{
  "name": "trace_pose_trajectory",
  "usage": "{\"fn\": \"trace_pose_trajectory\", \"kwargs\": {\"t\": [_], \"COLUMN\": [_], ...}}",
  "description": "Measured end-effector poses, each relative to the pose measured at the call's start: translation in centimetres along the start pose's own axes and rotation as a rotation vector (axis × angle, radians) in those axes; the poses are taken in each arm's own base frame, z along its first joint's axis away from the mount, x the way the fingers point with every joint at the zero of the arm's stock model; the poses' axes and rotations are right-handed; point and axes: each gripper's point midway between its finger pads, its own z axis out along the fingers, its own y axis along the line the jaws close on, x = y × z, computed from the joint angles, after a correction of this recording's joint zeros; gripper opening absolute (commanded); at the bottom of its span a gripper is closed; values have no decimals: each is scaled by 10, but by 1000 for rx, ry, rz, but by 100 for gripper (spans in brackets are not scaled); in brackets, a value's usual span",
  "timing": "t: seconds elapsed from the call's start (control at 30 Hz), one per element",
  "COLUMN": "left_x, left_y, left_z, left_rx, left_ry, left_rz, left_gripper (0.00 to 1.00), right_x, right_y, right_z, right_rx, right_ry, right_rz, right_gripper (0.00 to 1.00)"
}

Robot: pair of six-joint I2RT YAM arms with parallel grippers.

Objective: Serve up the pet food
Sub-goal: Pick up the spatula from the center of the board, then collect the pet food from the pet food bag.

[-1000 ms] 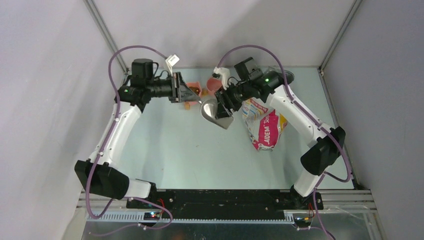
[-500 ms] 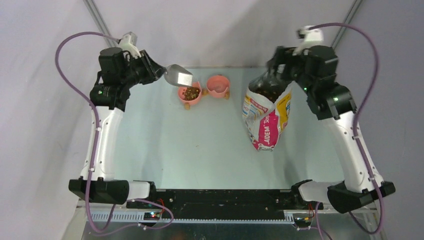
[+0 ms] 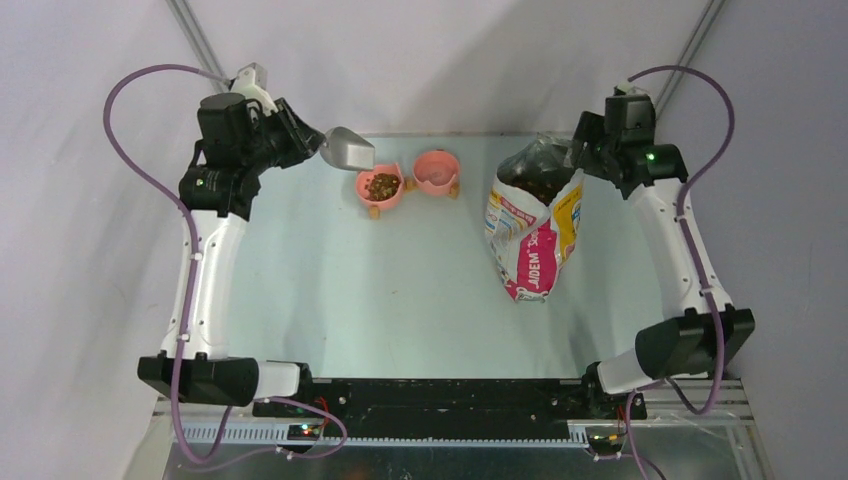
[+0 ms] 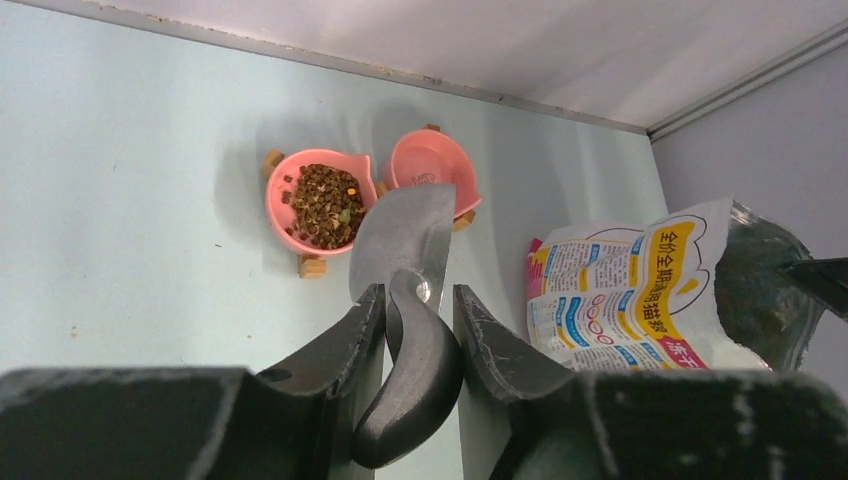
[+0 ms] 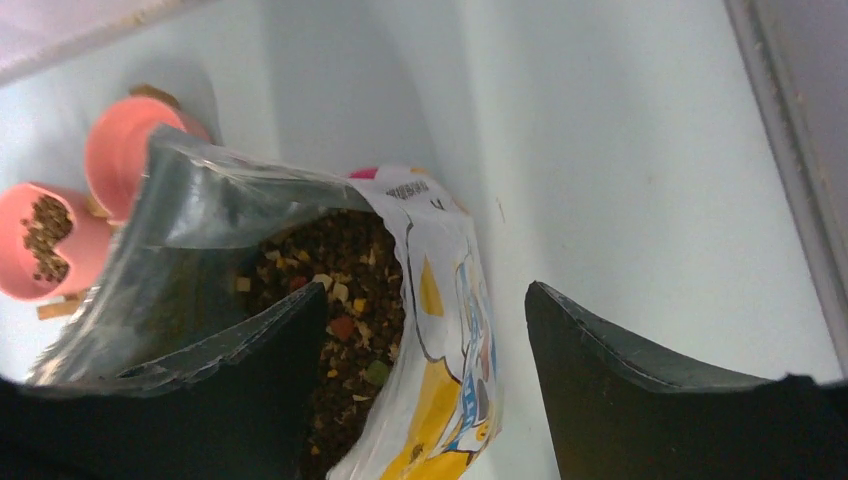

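Pet food (image 3: 382,185) fills the left pink bowl (image 4: 326,205), and more lies in the open printed bag (image 3: 530,250), seen from above in the right wrist view (image 5: 340,290). My left gripper (image 4: 415,292) is shut on the black handle of the grey metal scoop (image 4: 405,240). The scoop (image 3: 349,150) hangs just left of and above the filled bowl, and no kibble shows in it. My right gripper (image 5: 425,290) is open astride the bag's right rim (image 5: 440,300), one finger over the mouth and one outside.
A second pink bowl (image 3: 436,171), with nothing in it, stands right of the filled one, both on small wooden feet. The back wall and corner posts rise close behind both grippers. The bag stands at the back right with its lower end toward me.
Both arms have swung apart from the table's middle. The scoop went to the back left, over the filled bowl. The right gripper moved to the bag's mouth and opened wider.
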Motion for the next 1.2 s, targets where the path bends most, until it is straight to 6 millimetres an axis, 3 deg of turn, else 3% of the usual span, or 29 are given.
{"fn": "trace_pose_trajectory", "kwargs": {"t": [0.2,0.27,0.3,0.33,0.37,0.4,0.53,0.77,1.03,1.2], "left_x": [3,3,3,3,3,3,1,4,5,3], "left_y": [2,2,2,2,2,2,2,2,-2,-4], "left_z": [4,5,5,6,6,6,7,11,12,13], "left_rx": [-6,-6,-7,-7,-7,-7,-7,-3,14,27], "left_ry": [13,14,15,15,16,16,16,27,35,27], "left_rz": [-13,-14,-15,-15,-15,-15,-15,-37,-52,-57], "left_gripper": [0,0,0,0,0,0,0,0,0,0], "right_x": [25,26,27,27,27,26,25,15,-5,-17], "right_y": [-3,-5,-5,-7,-7,-8,-15,-51,-61,-71], "right_z": [23,28,29,30,31,33,36,41,50,66], "right_rx": [53,69,73,77,77,74,63,62,43,53], "right_ry": [130,145,153,158,164,169,192,196,130,97], "right_rz": [14,14,13,13,10,20,45,93,-19,-49], "right_gripper": [67,50,31,21,5,1,0,0,0,0]}}
